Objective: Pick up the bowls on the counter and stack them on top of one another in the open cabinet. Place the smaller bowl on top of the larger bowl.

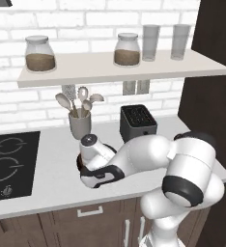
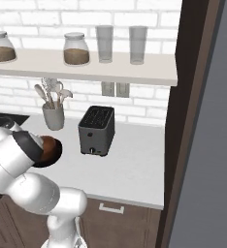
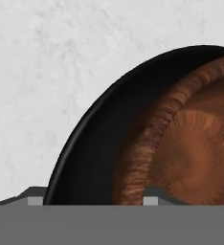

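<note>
Jaws [image 3: 89, 201] low over the surface [image 3: 47, 72], their two tips just showing at 6 o'clock in the hand view, one outside the dark outer wall of a bowl, the other over its reddish-brown inside. Spread, then, astride the rim; whether already pressing on it cannot be told. Bowl [image 3: 181, 143] lying from 12 to 3 o'clock of the jaws, round, so no long axis to align; rim arc rising from 6 toward 1 o'clock. Coming move judged to turn on this straddle: wall between the tips, closing across it. From the colour, likely the smaller bowl, though the black outer band leaves open whether the small one sits nested in the larger; not settled by these pictures. Right base view adding what the hand view lacks: the reddish-brown bowl [image 2: 48, 151] beside the wrist, at 9 o'clock of the toaster [image 2: 96, 131] and at 6 o'clock of the utensil cup [image 2: 53, 116]. Left base view giving the setting only: a dark edge of the bowl [image 1: 79, 163] beside the wrist, cooktop [image 1: 11, 164] at 9 o'clock, shelf [image 1: 120, 67] with jars at 12 o'clock.
</note>
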Available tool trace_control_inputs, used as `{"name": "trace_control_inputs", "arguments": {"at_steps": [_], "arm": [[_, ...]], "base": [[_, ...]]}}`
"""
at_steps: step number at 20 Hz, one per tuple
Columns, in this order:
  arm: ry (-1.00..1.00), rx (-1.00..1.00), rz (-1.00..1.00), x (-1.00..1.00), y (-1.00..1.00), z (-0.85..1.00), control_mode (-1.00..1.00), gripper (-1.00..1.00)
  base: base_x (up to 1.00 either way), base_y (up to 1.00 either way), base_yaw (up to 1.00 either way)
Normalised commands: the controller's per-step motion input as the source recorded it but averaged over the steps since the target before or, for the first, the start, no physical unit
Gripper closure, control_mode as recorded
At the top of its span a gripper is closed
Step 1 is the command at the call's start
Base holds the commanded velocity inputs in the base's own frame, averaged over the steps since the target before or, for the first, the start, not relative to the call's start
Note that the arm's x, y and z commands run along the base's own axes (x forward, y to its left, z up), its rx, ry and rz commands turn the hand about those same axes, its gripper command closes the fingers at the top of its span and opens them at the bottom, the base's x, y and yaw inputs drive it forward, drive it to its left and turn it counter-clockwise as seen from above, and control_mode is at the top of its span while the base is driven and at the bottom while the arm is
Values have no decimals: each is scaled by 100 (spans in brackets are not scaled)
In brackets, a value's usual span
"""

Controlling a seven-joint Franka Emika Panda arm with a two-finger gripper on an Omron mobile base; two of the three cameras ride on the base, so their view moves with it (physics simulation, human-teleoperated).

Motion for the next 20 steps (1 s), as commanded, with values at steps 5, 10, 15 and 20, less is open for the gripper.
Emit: {"name": "trace_control_inputs", "arguments": {"at_steps": [5, 10, 15, 20], "arm": [[-2, 0, 0, -5, -12, -2, -100, 100], [-5, 0, 0, -21, -9, 23, -100, 100], [-1, 0, 0, -21, -5, 49, -100, 100], [0, 0, 0, -54, 0, 93, -100, 100]], "base": [[0, 0, 0], [0, 0, 0], [0, 0, 0], [0, 0, 0]]}}
